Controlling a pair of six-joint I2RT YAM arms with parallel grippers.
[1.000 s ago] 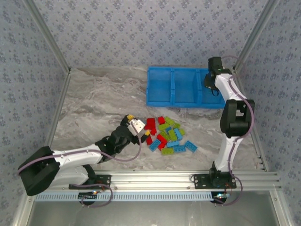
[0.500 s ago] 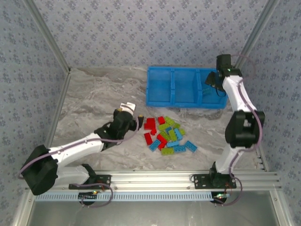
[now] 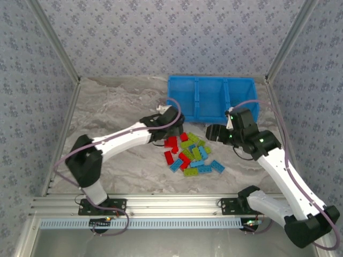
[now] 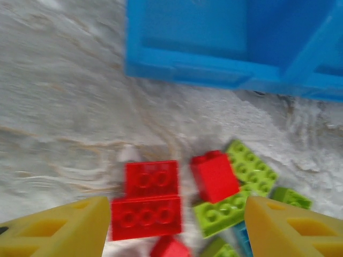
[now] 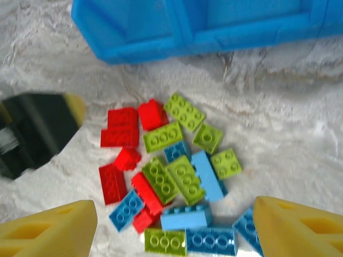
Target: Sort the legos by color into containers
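The left hand and right hand were held released. The legos were heaped on open tabletop near the bin wall.

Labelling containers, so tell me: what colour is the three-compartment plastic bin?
Bright blue; the rectangular plastic bin shows best in the top external view.

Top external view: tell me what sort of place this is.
Probably a small robot test cell in a lab: patterned walls box in a marble-look table, a left arm and right arm are bolted to an aluminium rail, and loose legos lie before a blue bin.
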